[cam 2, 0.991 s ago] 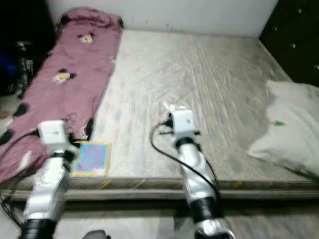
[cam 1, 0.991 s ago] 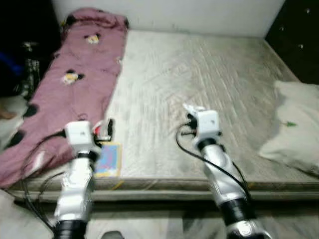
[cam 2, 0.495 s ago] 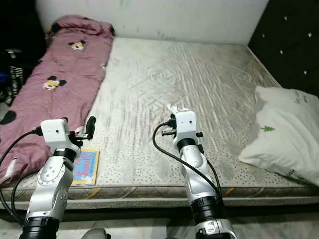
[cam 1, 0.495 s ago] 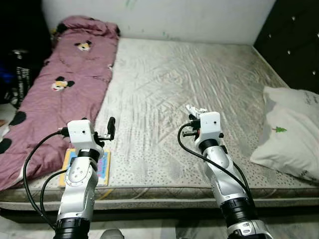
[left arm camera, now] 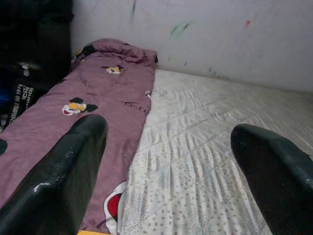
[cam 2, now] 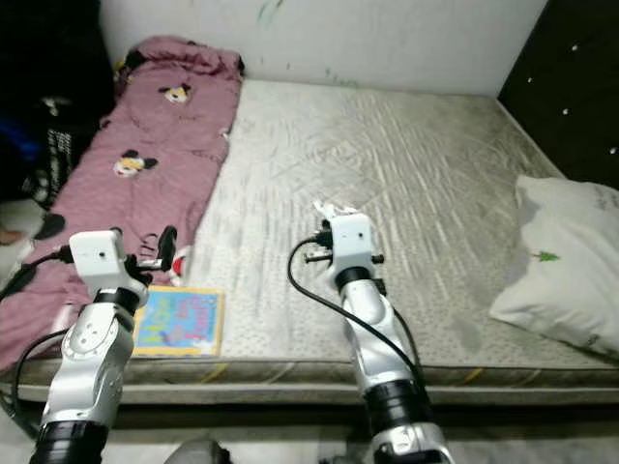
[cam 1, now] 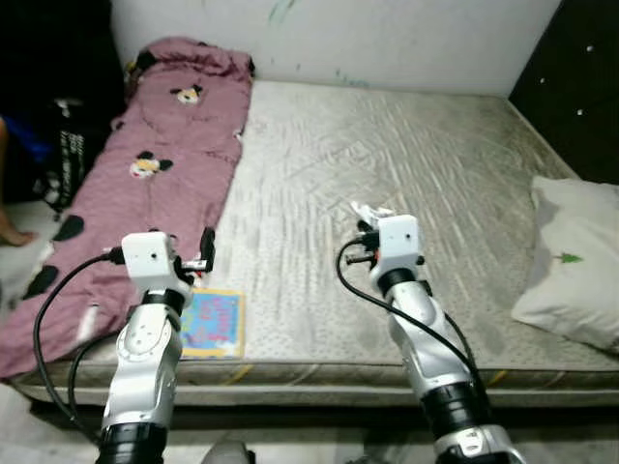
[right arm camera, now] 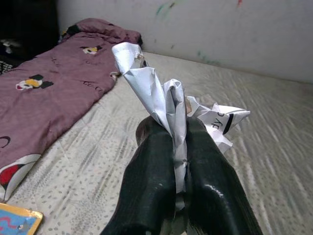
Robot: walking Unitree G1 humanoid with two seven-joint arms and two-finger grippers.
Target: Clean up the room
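Observation:
My right gripper (right arm camera: 177, 147) is shut on a crumpled white paper (right arm camera: 161, 93), held above the middle of the grey mattress (cam 1: 426, 155); the paper (cam 1: 370, 212) sticks out ahead of the wrist. My left gripper (left arm camera: 171, 166) is open with nothing between its fingers (left arm camera: 63, 171), raised over the mattress's near left part by the pink blanket (cam 1: 155, 145). A colourful picture book (cam 1: 213, 322) lies flat at the mattress's front edge, just right of my left arm.
A white pillow (cam 1: 575, 266) lies at the mattress's right side against a dark headboard (cam 1: 585, 87). A pink cartoon-print blanket runs along the left. Dark bags (cam 1: 58, 145) and a person's foot (cam 1: 12, 235) are on the floor at far left.
The camera has swung a little, shifting the whole scene to the right. Both arms keep the same pose, the right still holding the paper.

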